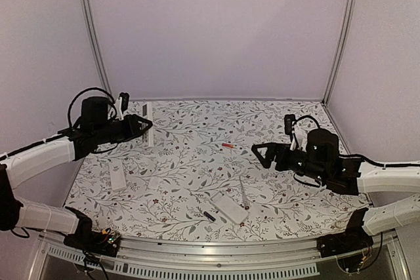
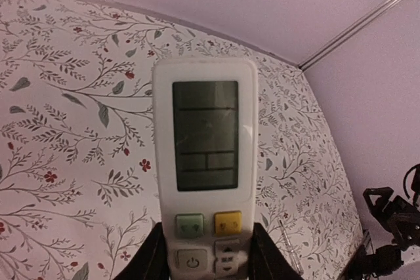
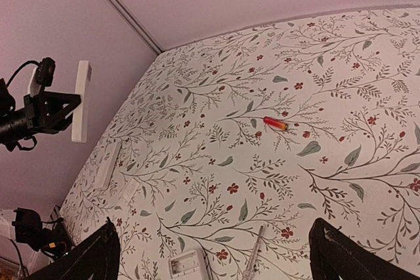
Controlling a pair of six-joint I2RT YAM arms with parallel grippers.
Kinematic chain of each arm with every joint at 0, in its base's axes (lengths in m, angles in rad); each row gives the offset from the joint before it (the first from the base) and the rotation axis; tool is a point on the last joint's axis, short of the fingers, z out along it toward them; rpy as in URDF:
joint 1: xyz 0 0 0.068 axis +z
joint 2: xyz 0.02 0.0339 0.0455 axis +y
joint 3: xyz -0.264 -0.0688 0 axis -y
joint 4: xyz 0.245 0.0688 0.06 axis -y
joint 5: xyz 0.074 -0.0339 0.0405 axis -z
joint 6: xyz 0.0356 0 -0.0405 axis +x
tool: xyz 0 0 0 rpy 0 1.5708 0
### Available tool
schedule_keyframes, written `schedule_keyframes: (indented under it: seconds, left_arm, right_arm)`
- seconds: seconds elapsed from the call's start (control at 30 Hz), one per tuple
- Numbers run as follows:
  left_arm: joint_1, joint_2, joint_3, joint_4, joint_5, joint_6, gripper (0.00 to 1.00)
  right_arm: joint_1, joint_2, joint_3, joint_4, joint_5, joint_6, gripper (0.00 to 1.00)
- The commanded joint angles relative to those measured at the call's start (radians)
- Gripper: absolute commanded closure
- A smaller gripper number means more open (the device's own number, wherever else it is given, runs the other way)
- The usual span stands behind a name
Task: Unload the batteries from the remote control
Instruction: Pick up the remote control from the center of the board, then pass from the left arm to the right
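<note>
Nearest the arm bases, on the floral-patterned table [image 1: 289, 195], lies a dark battery [image 1: 209, 216], a tiny thin cylinder resting on its side. Just beside it, to the right, lies a white handset [image 1: 230, 207], set at an angle. A long thin stick [image 1: 243, 193] lies along the handset's far end; whether the two touch cannot be told.

Further in on the left side, a long flat white piece [image 3: 108, 162] lies on the table with a smaller white piece [image 3: 128, 191] near it.

Mid-table, the right gripper [image 1: 262, 153] hovers with its jaws spread wide and nothing between its fingers [image 3: 92, 257]. Ahead of it a red battery [image 3: 275, 123] lies alone on its side, short and slim, with a paler tip at one end, well apart from the other cell.

Farthest back on the left, the left gripper [image 1: 141, 124] holds the remote control [image 2: 205, 136] in the air, its jaws pinching the lower body from both sides. That remote is white with rounded corners. It has a large grey display with a green button and a yellow button below it, then a power button and arrow keys.
</note>
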Motion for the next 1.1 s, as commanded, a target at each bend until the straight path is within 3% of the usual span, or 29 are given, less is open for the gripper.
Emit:
schedule_keyframes:
  seconds: [0.0, 0.17, 0.5, 1.07]
  left_arm:
    - [-0.072, -0.065, -0.030, 0.278, 0.207, -0.006, 0.84]
    - [-0.191, -0.100, -0.058, 0.511, 0.254, -0.061, 0.84]
    - [-0.378, -0.056, -0.051, 0.758, 0.224, -0.101, 0.84]
    - [-0.513, 0.040, -0.023, 0.919, 0.216, -0.129, 0.85]
  right_arm:
    - [0.000, 0.026, 0.094, 0.105, -0.266, -0.088, 0.01]
    - [0.051, 0.115, 0.220, 0.126, -0.341, -0.108, 0.01]
    - [0.142, 0.312, 0.406, 0.198, -0.454, -0.132, 0.03]
    - [0.175, 0.472, 0.530, 0.274, -0.645, -0.133, 0.20]
